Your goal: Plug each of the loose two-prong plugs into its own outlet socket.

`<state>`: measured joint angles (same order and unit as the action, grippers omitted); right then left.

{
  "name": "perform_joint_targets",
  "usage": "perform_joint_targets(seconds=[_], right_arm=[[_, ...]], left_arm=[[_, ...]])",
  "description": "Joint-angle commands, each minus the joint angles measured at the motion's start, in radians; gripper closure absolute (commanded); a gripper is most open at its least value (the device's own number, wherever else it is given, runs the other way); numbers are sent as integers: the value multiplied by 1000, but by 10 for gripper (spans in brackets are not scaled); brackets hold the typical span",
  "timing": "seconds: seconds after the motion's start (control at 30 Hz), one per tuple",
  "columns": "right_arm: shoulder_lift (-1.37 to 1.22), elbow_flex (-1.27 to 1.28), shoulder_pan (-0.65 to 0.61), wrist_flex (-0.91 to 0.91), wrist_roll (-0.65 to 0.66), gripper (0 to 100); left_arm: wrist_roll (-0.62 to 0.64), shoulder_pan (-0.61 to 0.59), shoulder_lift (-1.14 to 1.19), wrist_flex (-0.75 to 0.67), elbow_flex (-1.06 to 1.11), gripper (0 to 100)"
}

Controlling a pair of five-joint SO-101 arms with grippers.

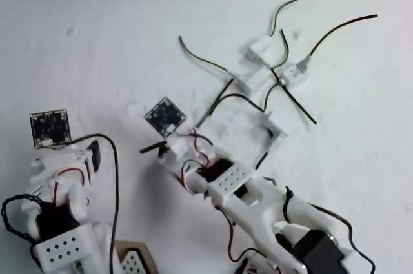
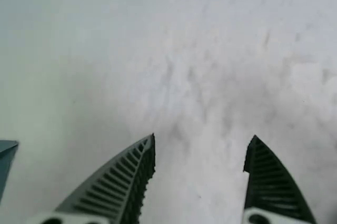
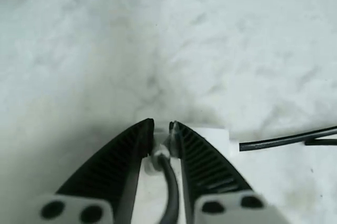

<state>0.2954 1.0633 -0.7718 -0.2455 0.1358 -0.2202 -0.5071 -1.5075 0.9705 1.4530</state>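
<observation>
Overhead, the right hand sits well short of the cluster of white blocks, on the arms' side of it, low over the bench. Left wrist: left hand is spread wide with nothing in it, well away from the cluster. Right wrist: right hand clenched on a small white plug, its black cord trailing back between the fingers. The plug looks light, rigid and slick, and the springy cord is likely to twist it. Best gripped on the body's flat sides, never by the cord.
</observation>
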Motion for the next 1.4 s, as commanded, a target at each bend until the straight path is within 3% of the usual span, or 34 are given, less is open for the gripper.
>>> perform_joint_targets(seconds=[0.0, 0.17, 0.4, 0.63, 0.8, 0.87, 1.1, 1.27, 1.37], right_arm=[[-58, 5, 15, -2, 46, 981], [-2, -35, 68, -8, 60, 981], [160, -97, 297, -10, 112, 981], [59, -308, 427, -2, 173, 974], [-28, -416, 444, -12, 173, 830], [-10, -417, 437, -19, 175, 817], [300, -419, 367, -265, 175, 865], [625, -419, 288, -473, 180, 985], [773, -417, 248, -611, 180, 978]], left_arm=[[-6, -8, -10, -15, -6, 722], [-6, -5, -10, -15, -5, 722], [-6, -5, -10, -15, -3, 722], [-6, -4, -10, -21, 8, 719], [-6, -4, -10, -21, 9, 718], [-8, -4, -10, -21, 11, 718], [-8, -4, -10, -21, 11, 718], [-5, -4, -10, -21, 11, 721], [-3, -4, -10, -21, 11, 721]])
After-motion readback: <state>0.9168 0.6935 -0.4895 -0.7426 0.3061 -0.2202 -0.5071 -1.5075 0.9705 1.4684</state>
